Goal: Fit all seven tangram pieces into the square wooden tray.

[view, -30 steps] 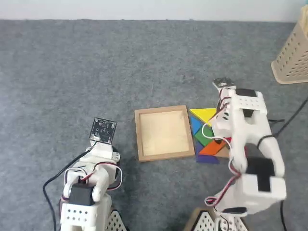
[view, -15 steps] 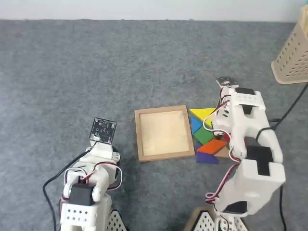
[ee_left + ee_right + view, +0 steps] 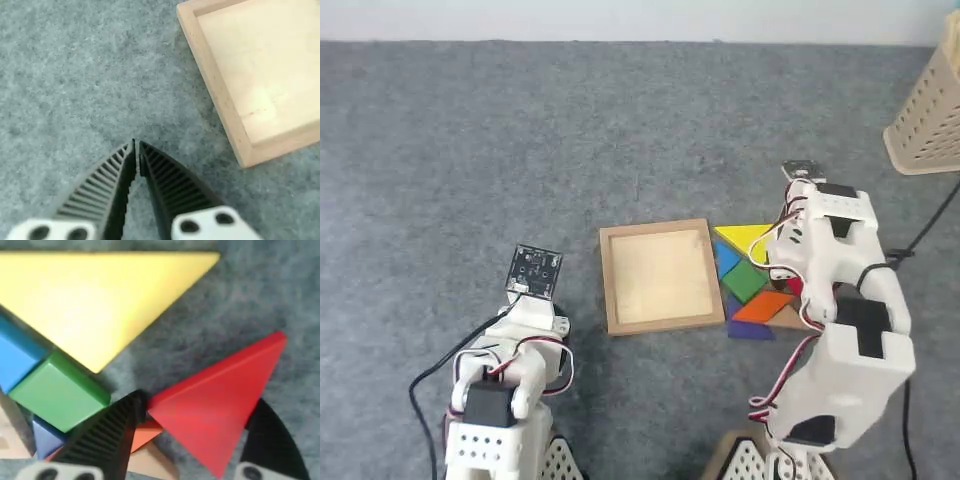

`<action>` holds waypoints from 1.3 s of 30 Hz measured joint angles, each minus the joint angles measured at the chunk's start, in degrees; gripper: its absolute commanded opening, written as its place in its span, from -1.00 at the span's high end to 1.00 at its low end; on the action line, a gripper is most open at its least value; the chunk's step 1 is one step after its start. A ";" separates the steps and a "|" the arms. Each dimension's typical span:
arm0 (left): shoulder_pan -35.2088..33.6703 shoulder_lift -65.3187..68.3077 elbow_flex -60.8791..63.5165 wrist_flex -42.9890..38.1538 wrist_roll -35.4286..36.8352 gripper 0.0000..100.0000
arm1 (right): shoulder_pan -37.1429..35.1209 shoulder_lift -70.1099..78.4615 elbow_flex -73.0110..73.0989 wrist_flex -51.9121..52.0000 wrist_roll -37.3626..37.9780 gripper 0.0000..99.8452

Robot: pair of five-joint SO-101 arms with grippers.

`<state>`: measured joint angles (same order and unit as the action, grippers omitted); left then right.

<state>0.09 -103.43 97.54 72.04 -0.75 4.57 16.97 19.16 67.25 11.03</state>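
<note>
The square wooden tray (image 3: 658,322) lies mid-table with nothing in it; its corner (image 3: 215,95) shows in the left wrist view. The tangram pieces cluster right beside it: yellow triangle (image 3: 742,240), blue piece (image 3: 725,262), green square (image 3: 745,280), orange parallelogram (image 3: 760,305), purple piece (image 3: 750,331). My right gripper (image 3: 200,407) is shut on the red triangle (image 3: 215,405), beside the yellow triangle (image 3: 95,300) and green square (image 3: 57,392). The right arm (image 3: 830,260) covers part of the cluster. My left gripper (image 3: 136,146) is shut on nothing above the carpet, near the tray's corner.
Grey carpet covers the table. A perforated beige container (image 3: 930,110) stands at the far right edge. The left arm (image 3: 510,380) sits near the front left, a short way from the tray.
The right arm has shifted to the right and slightly away from the tray, uncovering more of the green and orange pieces. The left arm has not moved.
</note>
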 measured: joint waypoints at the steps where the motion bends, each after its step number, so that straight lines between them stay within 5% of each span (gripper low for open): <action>1: 0.00 0.00 0.00 0.00 0.00 0.98 | 0.00 -0.09 -0.18 0.00 0.00 0.44; 34: 0.00 0.00 0.00 0.00 0.00 0.98 | 0.35 -17.23 2.73 3.78 -1.58 0.44; 39: 0.00 0.00 0.00 0.00 0.00 0.98 | -4.92 -22.86 2.73 6.59 -0.97 0.44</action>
<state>0.09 -103.43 97.54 72.04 -0.75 -0.35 -5.89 21.89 73.85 10.07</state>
